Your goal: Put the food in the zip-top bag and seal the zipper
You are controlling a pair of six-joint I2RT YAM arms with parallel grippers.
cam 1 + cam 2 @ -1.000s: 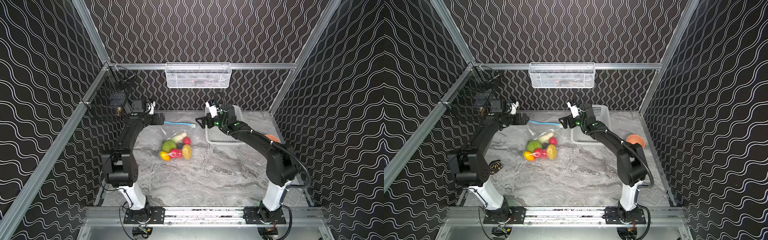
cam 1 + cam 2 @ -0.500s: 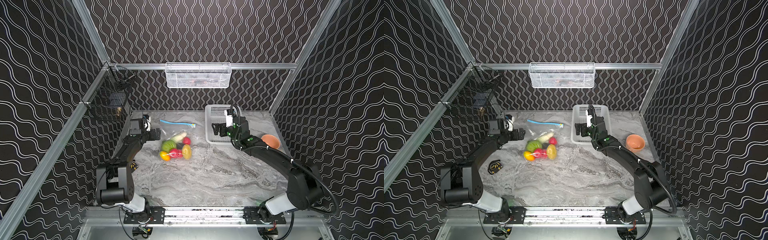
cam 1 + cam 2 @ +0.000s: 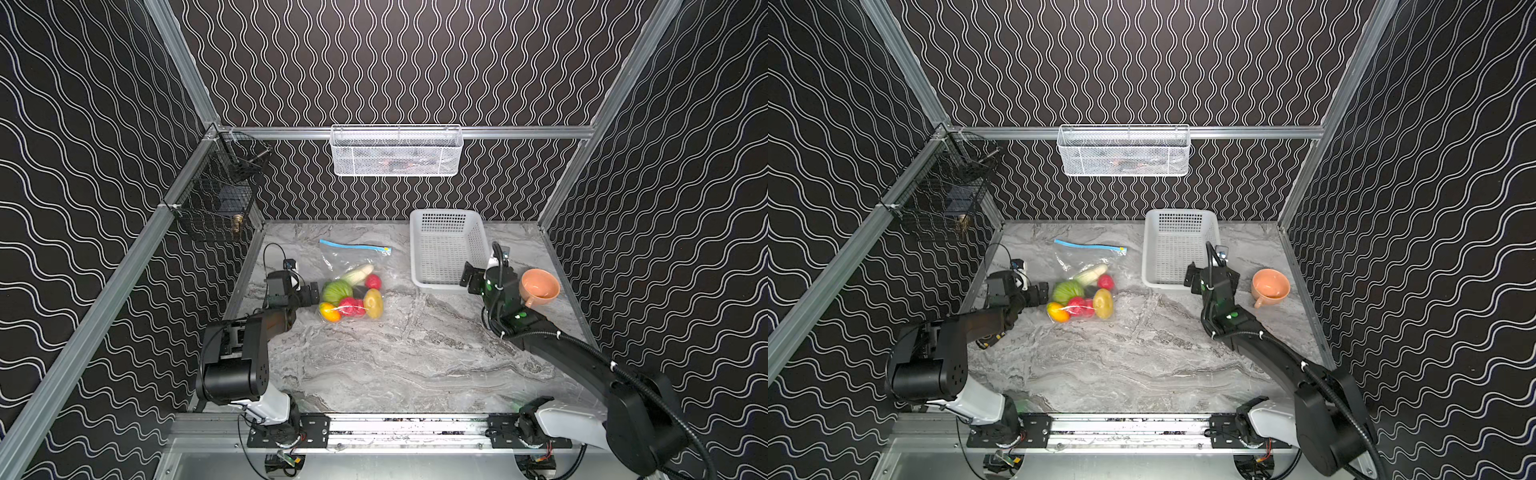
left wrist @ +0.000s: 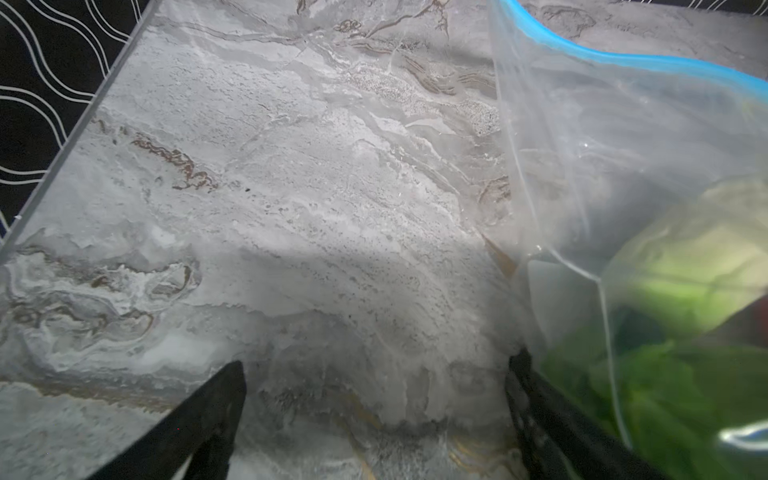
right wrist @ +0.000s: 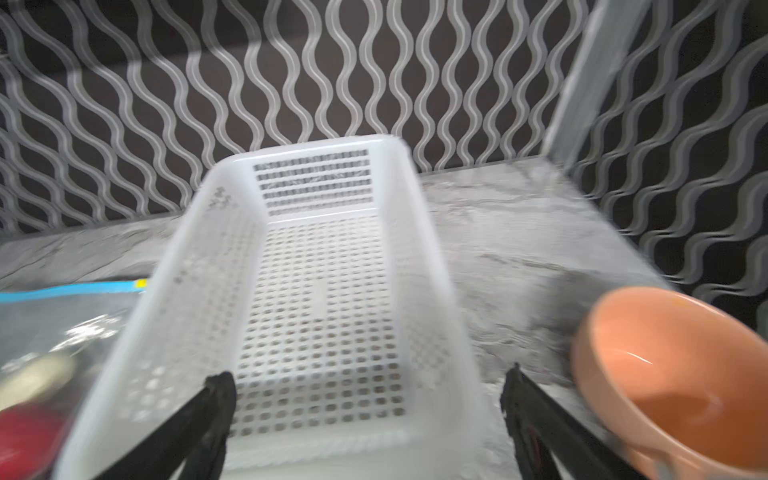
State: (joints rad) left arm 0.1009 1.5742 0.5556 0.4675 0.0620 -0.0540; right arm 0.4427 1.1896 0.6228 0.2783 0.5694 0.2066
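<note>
The clear zip-top bag (image 3: 353, 264) (image 3: 1086, 262) lies flat at the table's back centre. All the food (image 3: 351, 295) (image 3: 1084, 296) shows inside it: green cabbage, white long vegetable, red pieces, yellow potato, yellow-orange fruit. The light-blue zipper (image 3: 353, 246) (image 3: 1090, 246) runs as one flat line along the far edge, its yellow slider at the right end. My left gripper (image 3: 309, 293) (image 3: 1040, 291) (image 4: 377, 363) is open and empty, just left of the cabbage, one finger against the bag. My right gripper (image 3: 469, 276) (image 3: 1192, 276) (image 5: 368, 374) is open and empty at the basket's near end.
A white perforated basket (image 3: 415, 257) (image 3: 1147, 257) (image 5: 320, 291) stands right of the bag. An orange cup (image 3: 539, 286) (image 3: 1270, 286) (image 5: 665, 374) sits beside the right wrist. A white wire basket (image 3: 395, 151) hangs on the back wall, a black wire cage (image 3: 216, 208) on the left wall.
Both arms have drawn back from the zipper toward the front. The left gripper came down beside the bag's left side; the right gripper swung right to the basket's near end.
</note>
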